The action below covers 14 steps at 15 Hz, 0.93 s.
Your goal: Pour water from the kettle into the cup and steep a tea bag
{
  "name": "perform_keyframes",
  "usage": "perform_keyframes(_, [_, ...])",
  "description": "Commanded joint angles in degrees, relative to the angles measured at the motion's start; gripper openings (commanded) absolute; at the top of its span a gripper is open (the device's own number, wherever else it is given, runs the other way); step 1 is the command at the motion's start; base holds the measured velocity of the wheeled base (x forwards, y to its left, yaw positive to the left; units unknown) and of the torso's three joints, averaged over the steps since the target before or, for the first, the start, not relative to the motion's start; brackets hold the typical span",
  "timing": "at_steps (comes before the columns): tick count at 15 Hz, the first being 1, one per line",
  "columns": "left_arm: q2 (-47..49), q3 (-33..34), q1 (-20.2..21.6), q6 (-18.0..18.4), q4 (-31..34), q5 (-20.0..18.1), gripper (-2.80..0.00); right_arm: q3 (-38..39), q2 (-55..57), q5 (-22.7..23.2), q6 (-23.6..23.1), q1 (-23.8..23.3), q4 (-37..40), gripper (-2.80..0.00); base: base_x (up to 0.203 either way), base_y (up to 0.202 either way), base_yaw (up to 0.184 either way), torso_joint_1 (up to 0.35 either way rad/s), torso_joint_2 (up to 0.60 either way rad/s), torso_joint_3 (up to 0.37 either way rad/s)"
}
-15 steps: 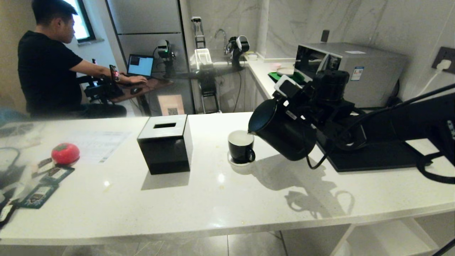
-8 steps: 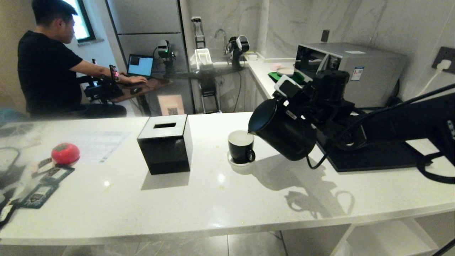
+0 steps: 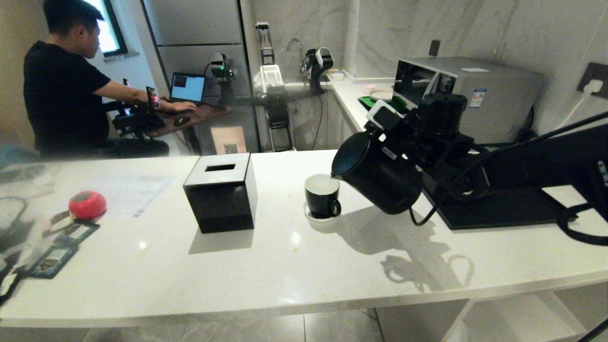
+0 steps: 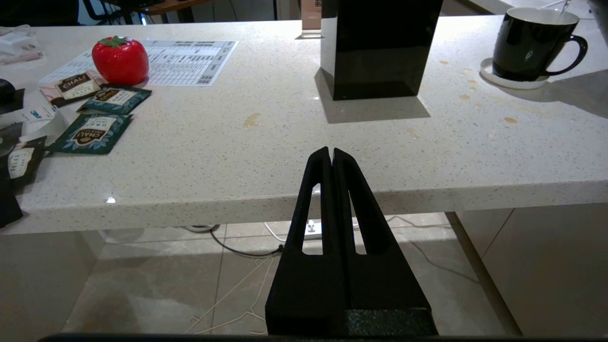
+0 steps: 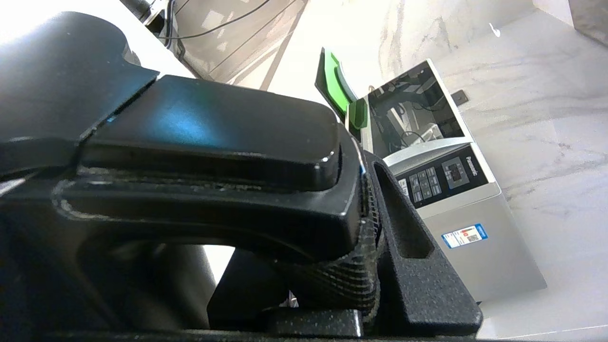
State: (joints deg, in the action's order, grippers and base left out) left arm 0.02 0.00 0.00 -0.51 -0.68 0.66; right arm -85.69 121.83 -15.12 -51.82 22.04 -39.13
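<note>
The matte black kettle (image 3: 377,178) hangs tilted above the counter, its small spout right over the rim of the cup (image 3: 322,194). The cup is a black mug with a white inside, standing on a small white saucer (image 4: 513,83). My right gripper (image 3: 407,135) is shut on the kettle's loop handle (image 5: 213,209), one ribbed finger (image 5: 408,266) pressed against it. My left gripper (image 4: 331,153) is shut and empty, low in front of the counter's front edge. The cup (image 4: 527,45) stands far to its right. The tea bag sachets lie at the far left of the counter.
A black cube tissue box (image 3: 221,192) stands left of the cup. A red tomato-shaped thing (image 3: 87,204), flat dark sachets (image 3: 52,256) and a printed sheet lie at the far left. A black tray (image 3: 498,209) and a microwave (image 3: 470,95) are behind the kettle. A person (image 3: 61,85) sits beyond the counter.
</note>
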Motion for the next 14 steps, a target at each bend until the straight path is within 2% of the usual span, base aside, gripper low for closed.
perform_keyframes(1, [-0.02, 0.00, 0.00, -0.10, -0.03, 0.04, -2.80, 0.16, -0.02, -0.09, -0.22, 0.02, -0.24, -2.80, 0.000, 0.000, 0.000, 0.000, 0.00, 0.000])
perform_keyframes(10, [-0.02, 0.00, 0.00, -0.09, -0.03, 0.04, -2.80, 1.31, -0.90, 0.09, 0.23, 0.28, -0.42, -2.80, 0.000, 0.000, 0.000, 0.000, 0.00, 0.000])
perform_keyframes(14, [-0.02, 0.00, 0.00, -0.07, -0.03, 0.04, -2.80, 1.31, -0.98, -0.09, 2.75, 0.37, -0.77, -2.80, 0.000, 0.000, 0.000, 0.000, 0.00, 0.000])
